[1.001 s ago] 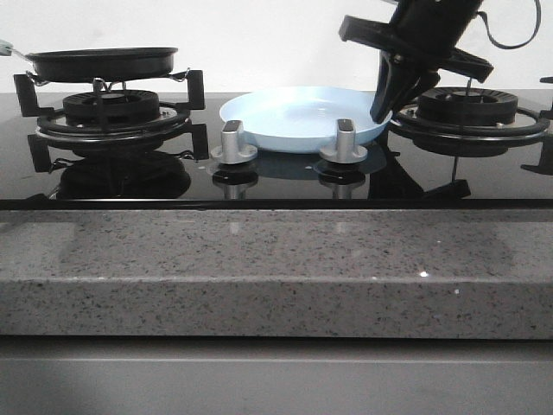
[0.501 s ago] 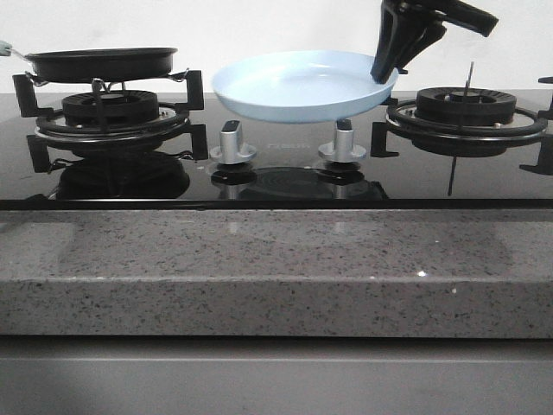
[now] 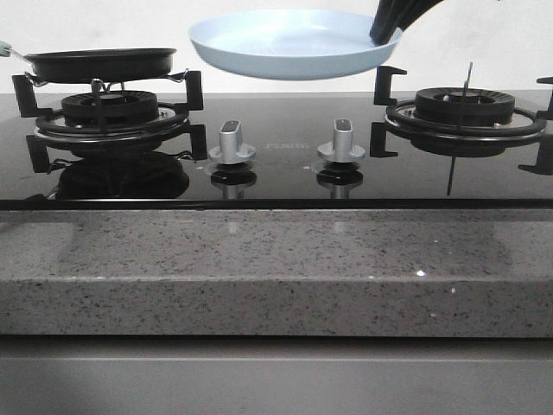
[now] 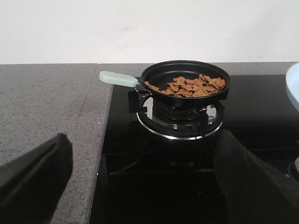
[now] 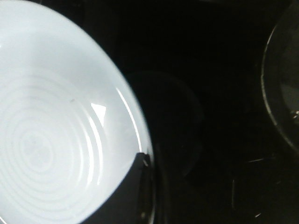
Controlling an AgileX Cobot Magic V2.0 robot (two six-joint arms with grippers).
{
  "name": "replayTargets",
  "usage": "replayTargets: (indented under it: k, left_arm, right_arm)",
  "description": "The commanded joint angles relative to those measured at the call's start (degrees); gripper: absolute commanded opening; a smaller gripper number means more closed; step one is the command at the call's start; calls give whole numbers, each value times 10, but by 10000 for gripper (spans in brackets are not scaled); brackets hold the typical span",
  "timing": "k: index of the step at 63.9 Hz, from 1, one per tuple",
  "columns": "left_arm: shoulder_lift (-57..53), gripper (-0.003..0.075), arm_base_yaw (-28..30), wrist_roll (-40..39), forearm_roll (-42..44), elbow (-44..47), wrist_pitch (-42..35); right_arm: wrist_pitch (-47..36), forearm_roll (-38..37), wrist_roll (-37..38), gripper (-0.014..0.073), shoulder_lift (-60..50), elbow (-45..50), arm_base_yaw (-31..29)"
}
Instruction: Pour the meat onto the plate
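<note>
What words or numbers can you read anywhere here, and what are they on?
Faint print on the black glass stovetop, between the two silver knobs: too small and blurred to read.
Pale blue plate, held up by the right gripper: no writing.
Black pan with the meat: no writing visible.
Nothing else shows any text.

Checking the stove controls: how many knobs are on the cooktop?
2. Both sit side by side at the front middle of the cooktop, between the burners: left knob and right knob, under the lifted plate.
</note>
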Motion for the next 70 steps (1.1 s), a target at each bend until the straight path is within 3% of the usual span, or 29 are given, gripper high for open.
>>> replayTargets:
  k: [1,19,42,57,70]
  left_arm:
    - [6,606,2,-6,-6,-22,-47]
    - [6,606,2,-6,-6,-22,-47]
    - [6,606,2,-6,-6,-22,-48]
    - [21,606,2,-6,-86,-26,-36]
    - [131,606,2,-6,-158,-106,-11]
  right_arm:
    - [1,21,-14,-58,-60,31,11]
    - [-83,24,-14,-58,-107,161,32]
    - [-101,28,-14,-58,-106,171,32]
    - [-101,28,-14,-58,-106,171,32]
    - [-101,28,-14,-58,-106,171,32]
